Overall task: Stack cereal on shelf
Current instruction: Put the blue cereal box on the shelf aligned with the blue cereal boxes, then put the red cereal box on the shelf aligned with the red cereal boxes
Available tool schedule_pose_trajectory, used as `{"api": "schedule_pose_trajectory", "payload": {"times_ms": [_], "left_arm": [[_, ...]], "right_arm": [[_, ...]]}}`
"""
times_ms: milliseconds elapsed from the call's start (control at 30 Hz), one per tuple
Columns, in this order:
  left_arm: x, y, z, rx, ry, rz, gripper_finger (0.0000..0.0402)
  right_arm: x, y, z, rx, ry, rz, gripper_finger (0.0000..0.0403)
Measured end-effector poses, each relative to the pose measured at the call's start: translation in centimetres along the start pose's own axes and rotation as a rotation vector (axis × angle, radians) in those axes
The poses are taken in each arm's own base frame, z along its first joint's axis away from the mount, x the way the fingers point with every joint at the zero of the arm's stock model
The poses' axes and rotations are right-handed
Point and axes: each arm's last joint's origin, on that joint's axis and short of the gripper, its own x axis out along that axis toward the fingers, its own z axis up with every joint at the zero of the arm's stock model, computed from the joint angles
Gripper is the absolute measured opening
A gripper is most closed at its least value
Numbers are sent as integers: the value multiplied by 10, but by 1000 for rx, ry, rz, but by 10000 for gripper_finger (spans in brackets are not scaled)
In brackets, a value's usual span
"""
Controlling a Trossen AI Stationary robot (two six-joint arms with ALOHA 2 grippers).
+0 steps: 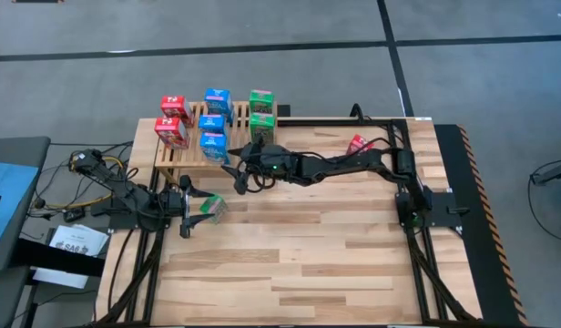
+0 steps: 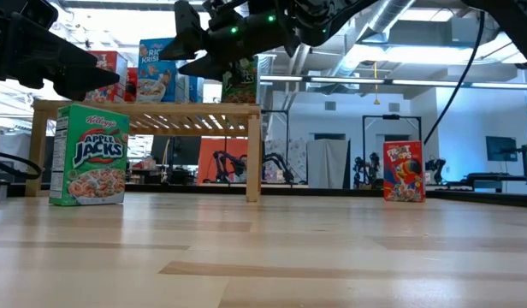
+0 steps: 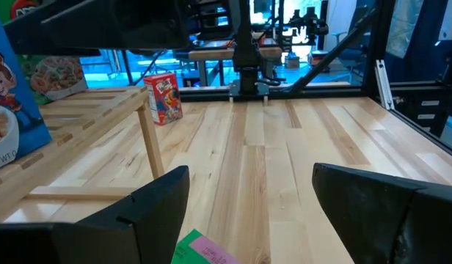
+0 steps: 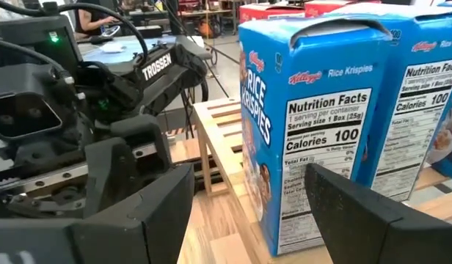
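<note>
The wooden shelf (image 1: 182,160) stands at the table's far left. On it stand two red cereal boxes (image 1: 174,109), three blue ones (image 1: 217,102) and two green ones (image 1: 260,100). My right gripper (image 1: 237,162) hovers open at shelf-top height beside the nearest blue box (image 4: 314,125), which stands upright on the slats; its fingers touch nothing. A green cereal box (image 2: 90,154) stands upright on the table in front of the shelf. My left gripper (image 1: 197,208) hangs open just above it; the box top (image 3: 204,249) shows below the fingers. A red box (image 2: 403,171) stands on the table at the far right.
Loose cables (image 1: 89,173) and papers (image 1: 76,241) lie off the table's left edge. Black frame rails (image 1: 353,121) run along the far edge and around my right arm's base (image 1: 417,205). Bare planks (image 1: 308,264) fill the table's near half.
</note>
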Motion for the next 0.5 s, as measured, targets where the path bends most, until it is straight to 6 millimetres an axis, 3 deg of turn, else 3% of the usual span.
{"api": "schedule_pose_trajectory", "payload": {"times_ms": [233, 500], "left_arm": [[0, 0, 0, 0, 0, 0, 281], [0, 0, 0, 0, 0, 0, 281]], "right_arm": [[-5, -1, 3, -12, 50, -5, 286], [-34, 0, 33, -76, 161, -3, 286]]}}
